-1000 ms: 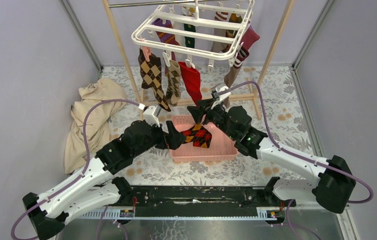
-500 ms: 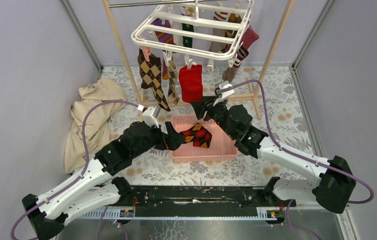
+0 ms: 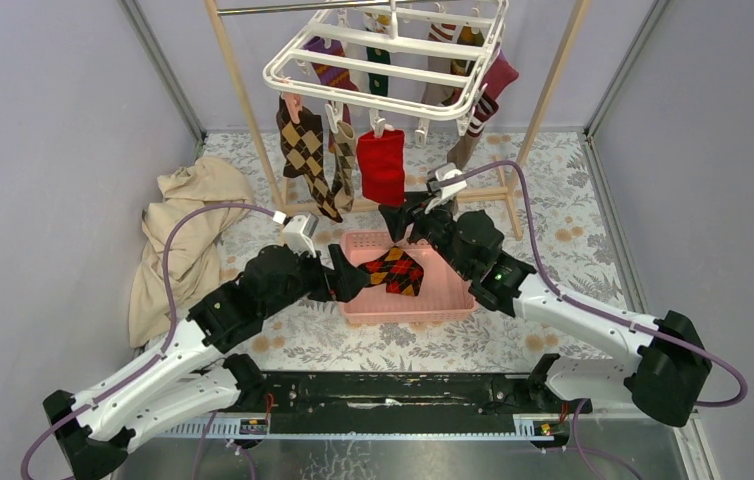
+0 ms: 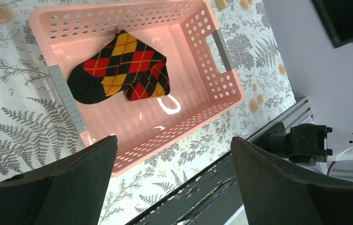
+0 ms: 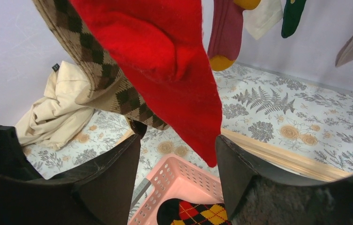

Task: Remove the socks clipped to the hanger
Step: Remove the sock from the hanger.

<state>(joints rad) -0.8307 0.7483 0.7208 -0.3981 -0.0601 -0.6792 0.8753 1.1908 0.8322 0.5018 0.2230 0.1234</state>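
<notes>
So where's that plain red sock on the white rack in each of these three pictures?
Top view: the red sock hangs upper centre, clipped to the front bar of the hanger.
Left wrist view: not in it.
Right wrist view: the red sock fills the upper middle, its tip showing between the fingers of the right pincer.
Shared landmark: the pink basket, seen in all three views.

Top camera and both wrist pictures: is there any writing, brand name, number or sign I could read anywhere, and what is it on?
None can be read.
A black tag by the beige cloth: pale marks, too small to read.
Two small stickers on the near rail: too small to read.
The socks, hanger and pink basket: no lettering seen.
</notes>
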